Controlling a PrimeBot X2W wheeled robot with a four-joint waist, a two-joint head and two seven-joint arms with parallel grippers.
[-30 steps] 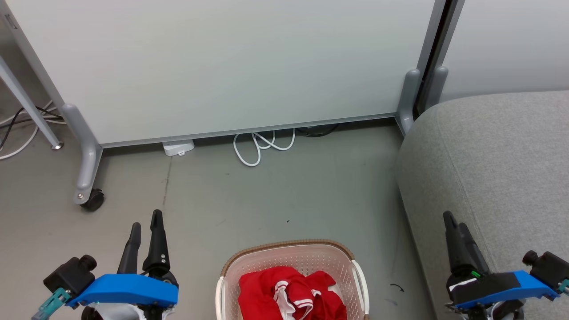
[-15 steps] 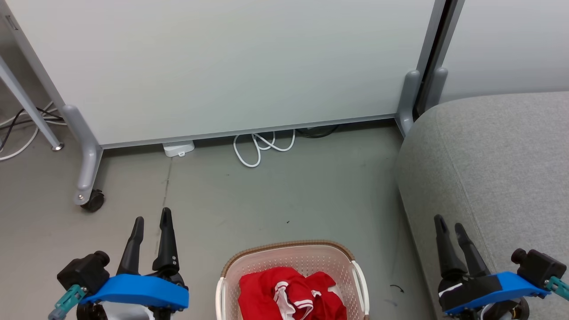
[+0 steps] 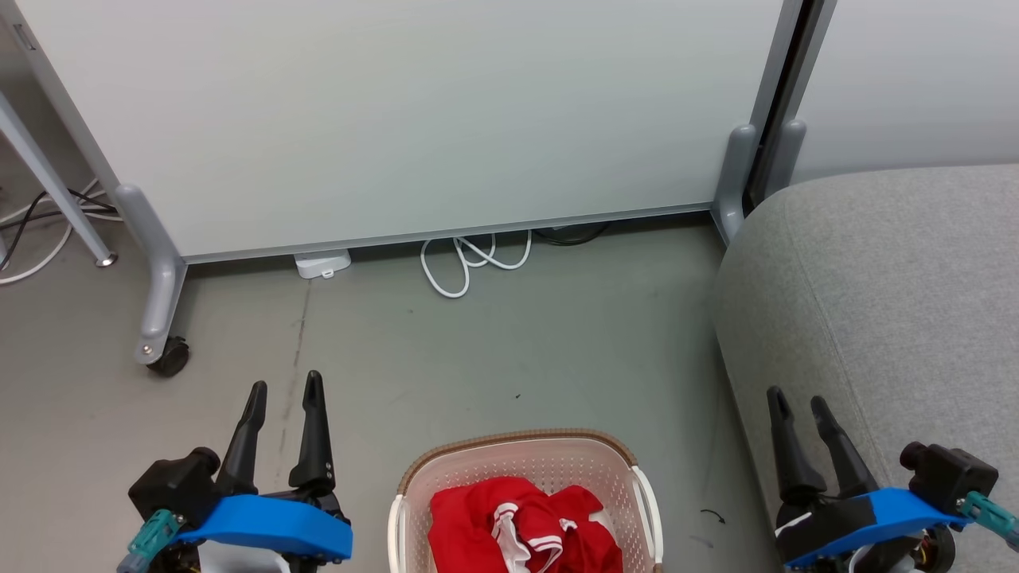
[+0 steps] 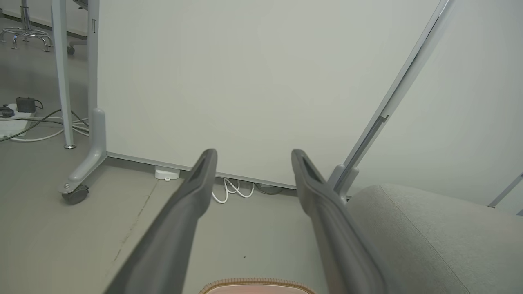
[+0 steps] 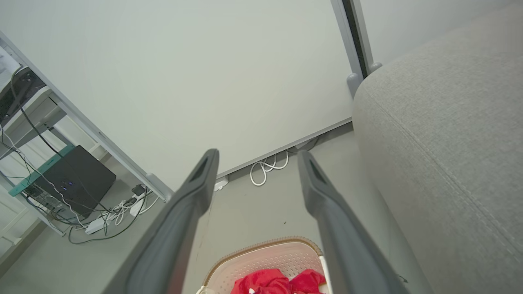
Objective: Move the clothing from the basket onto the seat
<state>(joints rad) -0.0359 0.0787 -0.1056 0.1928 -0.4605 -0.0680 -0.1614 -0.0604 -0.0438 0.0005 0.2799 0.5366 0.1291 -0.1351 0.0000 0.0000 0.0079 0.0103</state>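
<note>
Nearest the robot, at the bottom middle of the head view, the basket point(image 3: 517, 437) stands on the grey floor point(image 3: 509, 358), its near part cut off by the frame edge. Inside it lies the clothing point(image 3: 470, 521), a crumpled red heap with white stripes and trim showing near its middle; how many pieces make it up cannot be told. Left of the basket, the left gripper point(image 3: 286, 382) hangs over the floor. Its two dark fingers point away from the robot with a clear gap between them, spread and holding nothing. Right of the basket, the right gripper point(image 3: 794, 396) is likewise spread and empty. Its fingers show against the near left edge of the seat point(image 3: 892, 302), and whether they touch the fabric cannot be told.

The seat, light grey with a seam, takes up the right side, near the basket with a strip of floor between them. Beyond the basket the floor runs to a looped white cable point(image 3: 470, 267) and a small white box point(image 3: 322, 263), both at the foot of a pale partition panel point(image 3: 398, 119). The panel's grey leg ends in a black caster point(image 3: 169, 358) at the left.
</note>
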